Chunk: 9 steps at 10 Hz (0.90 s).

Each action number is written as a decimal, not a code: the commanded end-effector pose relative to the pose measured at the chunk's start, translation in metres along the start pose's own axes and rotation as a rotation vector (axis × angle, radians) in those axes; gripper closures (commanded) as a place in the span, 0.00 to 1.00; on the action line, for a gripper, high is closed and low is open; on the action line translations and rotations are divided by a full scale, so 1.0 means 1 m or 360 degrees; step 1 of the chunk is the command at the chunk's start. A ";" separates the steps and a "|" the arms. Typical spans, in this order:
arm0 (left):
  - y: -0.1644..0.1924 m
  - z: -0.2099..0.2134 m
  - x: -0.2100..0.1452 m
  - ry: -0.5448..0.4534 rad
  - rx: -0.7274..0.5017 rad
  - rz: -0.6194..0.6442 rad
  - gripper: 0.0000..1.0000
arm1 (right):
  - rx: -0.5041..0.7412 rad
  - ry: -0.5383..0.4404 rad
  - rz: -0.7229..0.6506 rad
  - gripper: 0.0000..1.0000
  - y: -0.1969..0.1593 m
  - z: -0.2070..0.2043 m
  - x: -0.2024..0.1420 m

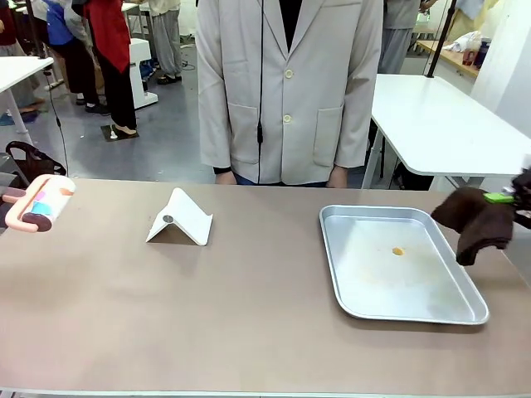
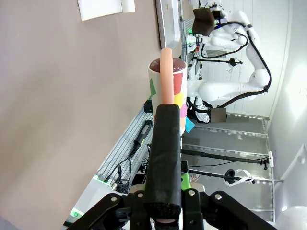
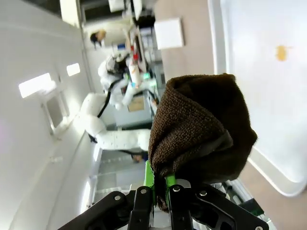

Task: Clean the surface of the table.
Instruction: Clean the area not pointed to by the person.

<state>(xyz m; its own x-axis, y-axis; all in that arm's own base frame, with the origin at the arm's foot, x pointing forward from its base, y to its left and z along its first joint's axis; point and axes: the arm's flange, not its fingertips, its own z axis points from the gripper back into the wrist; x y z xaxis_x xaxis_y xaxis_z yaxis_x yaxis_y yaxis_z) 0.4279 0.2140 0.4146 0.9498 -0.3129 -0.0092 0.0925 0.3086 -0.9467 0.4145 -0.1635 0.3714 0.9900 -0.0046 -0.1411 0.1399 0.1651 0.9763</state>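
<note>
The taupe-brown table point(image 1: 249, 315) spans the front view. A lint roller point(image 1: 41, 203) with a pink handle and a colourful roll hovers over its far left edge. In the left wrist view my left gripper point(image 2: 166, 112) is shut on that pink handle, the roll point(image 2: 168, 86) just past the fingertips. At the right edge a dark brown cloth point(image 1: 479, 222) hangs from my right gripper point(image 1: 506, 199), above the table beside the tray. The right wrist view has the right gripper point(image 3: 160, 184) shut on the cloth point(image 3: 201, 129), which hides the fingertips.
A silver metal tray point(image 1: 465, 311) lies right of centre with a small yellow crumb point(image 1: 398, 249) in it. A white folded stand point(image 1: 180, 218) sits left of centre. A person in a pale coat point(image 1: 286, 91) stands at the far edge. A white-topped table point(image 1: 440, 124) is behind.
</note>
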 end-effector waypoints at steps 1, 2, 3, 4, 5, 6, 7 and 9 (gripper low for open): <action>-0.004 0.000 -0.001 -0.0013 -0.0025 -0.0018 0.78 | 0.0174 -0.0126 0.0071 0.90 -0.036 0.014 -0.022; -0.004 0.000 -0.001 -0.0013 -0.0025 -0.0018 0.78 | 0.0220 -0.0188 0.0057 0.90 -0.055 0.020 -0.032; -0.004 0.000 -0.001 -0.0013 -0.0025 -0.0018 0.78 | 0.0235 -0.0256 0.0048 0.90 -0.068 0.025 -0.041; -0.004 0.000 -0.001 -0.0013 -0.0025 -0.0018 0.78 | 0.0277 -0.0286 0.0082 0.90 -0.075 0.026 -0.048; -0.004 0.000 -0.001 -0.0013 -0.0025 -0.0018 0.78 | 0.0269 -0.0356 0.0070 0.90 -0.076 0.019 -0.052; -0.004 0.000 -0.001 -0.0013 -0.0025 -0.0018 0.78 | 0.0243 -0.0470 -0.0002 0.90 -0.071 0.009 -0.055; -0.004 0.000 -0.001 -0.0013 -0.0025 -0.0018 0.78 | 0.0238 -0.0290 0.0006 0.90 -0.085 0.028 -0.052; -0.004 0.000 -0.001 -0.0013 -0.0025 -0.0018 0.78 | 0.0238 -0.0290 0.0006 0.90 -0.085 0.028 -0.052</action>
<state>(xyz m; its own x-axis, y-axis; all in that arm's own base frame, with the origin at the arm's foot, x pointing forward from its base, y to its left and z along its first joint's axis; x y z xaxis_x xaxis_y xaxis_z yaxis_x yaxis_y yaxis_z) 0.4280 0.2139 0.4143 0.9497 -0.3130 -0.0097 0.0920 0.3084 -0.9468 0.3502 -0.2008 0.2959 0.9697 -0.2116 -0.1224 0.1287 0.0163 0.9915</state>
